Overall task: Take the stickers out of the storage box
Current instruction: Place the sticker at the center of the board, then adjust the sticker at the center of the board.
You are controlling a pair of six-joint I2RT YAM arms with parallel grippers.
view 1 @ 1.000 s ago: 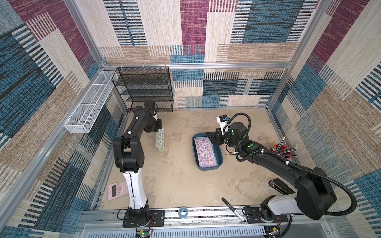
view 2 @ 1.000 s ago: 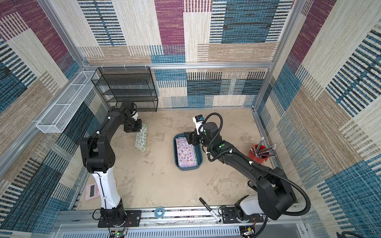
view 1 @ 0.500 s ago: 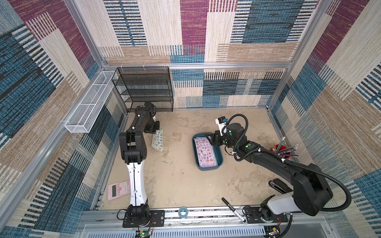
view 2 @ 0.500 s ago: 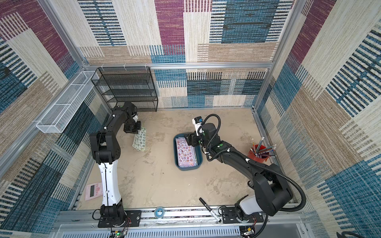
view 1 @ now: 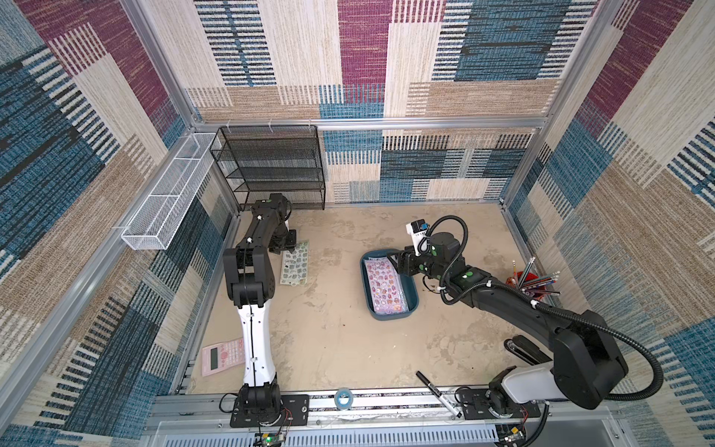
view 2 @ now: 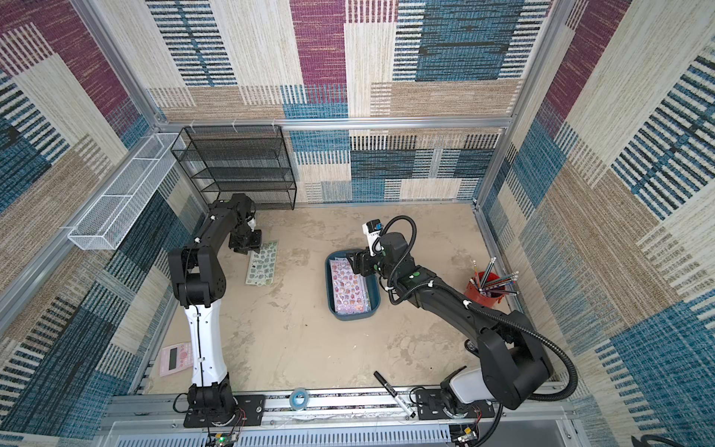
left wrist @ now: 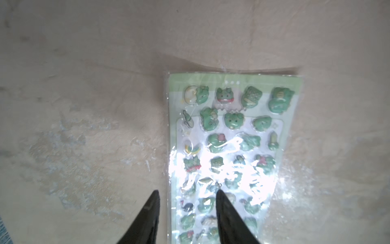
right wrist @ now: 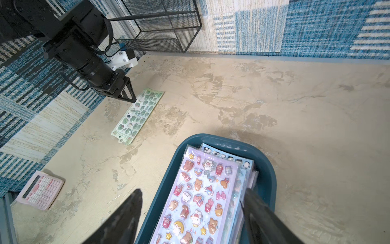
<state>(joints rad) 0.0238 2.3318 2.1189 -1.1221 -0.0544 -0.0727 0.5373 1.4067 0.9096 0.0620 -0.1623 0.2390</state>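
Green sticker sheet (left wrist: 223, 147) lay flat on the table (left wrist: 84, 105) under the left gripper (left wrist: 187, 190), jaws parted, gripping nothing; right gripper (right wrist: 192, 189), jaws wide and empty, hung over the teal storage box (right wrist: 268, 175), lilac-topped sticker stack (right wrist: 202, 196) between its fingers.

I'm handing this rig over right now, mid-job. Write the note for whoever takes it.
Left claw: open, low over one end of the green sticker sheet, which lies flat on the table, outside the box.
Right claw: open, holding nothing, over one end of the storage box.
Done: one sheet out.
Left: the stack of stickers in the box, lilac sheet on top; lift them out onto the table.
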